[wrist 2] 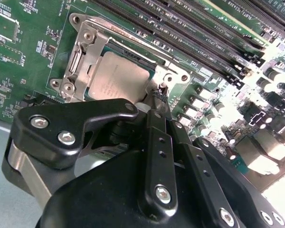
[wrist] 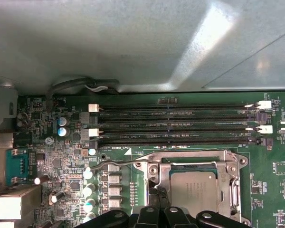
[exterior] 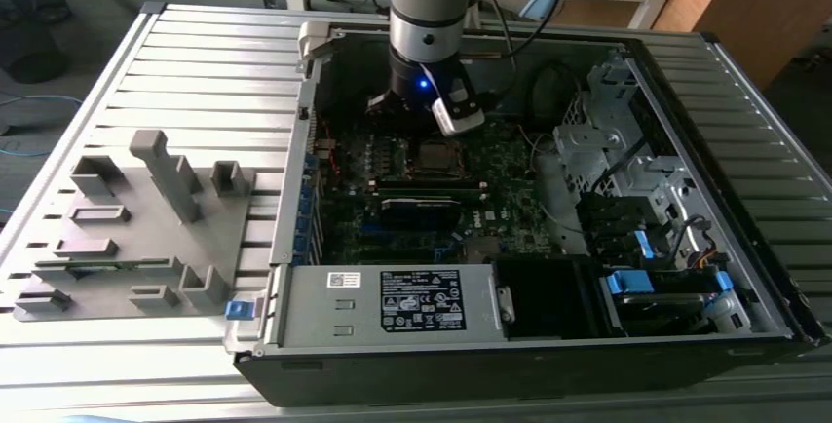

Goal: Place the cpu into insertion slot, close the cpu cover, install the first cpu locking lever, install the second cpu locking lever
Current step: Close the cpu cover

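The cpu point(wrist 2: 119, 76), a flat square with a dull silver-grey metal top, lies seated in the insertion slot point(wrist 2: 135, 52) on the green motherboard point(wrist 2: 19, 61). The cpu cover point(wrist 2: 80, 57), a thin bright steel frame with a square window, lies flat around it. In the second wrist view the gripper point(wrist 2: 159, 95) stands just beside one corner of the cover. Its matte black fingers point(wrist 2: 156, 123) are drawn narrowly together (whether they pinch anything I cannot tell). In the first wrist view a thin wire locking lever point(wrist: 118, 163) runs along the socket edge next to the long black memory slots point(wrist: 175, 126). In the exterior view the open computer case point(exterior: 520, 345) rests on a ribbed grey metal table point(exterior: 195, 62), with a grey blocky fixture point(exterior: 143, 218) at the exterior view's left.
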`<state>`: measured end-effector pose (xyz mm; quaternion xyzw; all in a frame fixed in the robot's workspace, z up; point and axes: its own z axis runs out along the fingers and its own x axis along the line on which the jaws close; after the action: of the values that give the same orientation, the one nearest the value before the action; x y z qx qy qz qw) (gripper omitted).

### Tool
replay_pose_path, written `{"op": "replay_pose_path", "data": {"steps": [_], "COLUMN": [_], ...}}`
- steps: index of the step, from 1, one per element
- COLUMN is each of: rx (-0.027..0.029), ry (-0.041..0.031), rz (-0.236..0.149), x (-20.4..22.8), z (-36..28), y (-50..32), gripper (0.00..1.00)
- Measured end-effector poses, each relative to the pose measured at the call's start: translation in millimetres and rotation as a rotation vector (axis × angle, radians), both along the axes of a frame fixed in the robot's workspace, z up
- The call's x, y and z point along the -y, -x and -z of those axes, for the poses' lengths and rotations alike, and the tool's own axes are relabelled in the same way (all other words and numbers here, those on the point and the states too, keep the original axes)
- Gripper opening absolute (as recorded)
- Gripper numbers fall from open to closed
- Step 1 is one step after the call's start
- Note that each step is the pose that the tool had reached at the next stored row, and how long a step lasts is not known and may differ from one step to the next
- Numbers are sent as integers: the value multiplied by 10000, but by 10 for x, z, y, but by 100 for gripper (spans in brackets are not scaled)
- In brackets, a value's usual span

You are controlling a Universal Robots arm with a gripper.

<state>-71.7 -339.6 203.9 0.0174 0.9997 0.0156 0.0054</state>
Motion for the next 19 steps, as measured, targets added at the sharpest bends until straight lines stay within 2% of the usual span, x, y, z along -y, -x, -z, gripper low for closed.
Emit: {"op": "replay_pose_path", "data": {"steps": [6, 19], "rx": [-2, -2], "ry": [3, 3], "rz": [0, 0], "x": [1, 0], "z": [26, 38], "y": [1, 4], "gripper": [11, 11]}}
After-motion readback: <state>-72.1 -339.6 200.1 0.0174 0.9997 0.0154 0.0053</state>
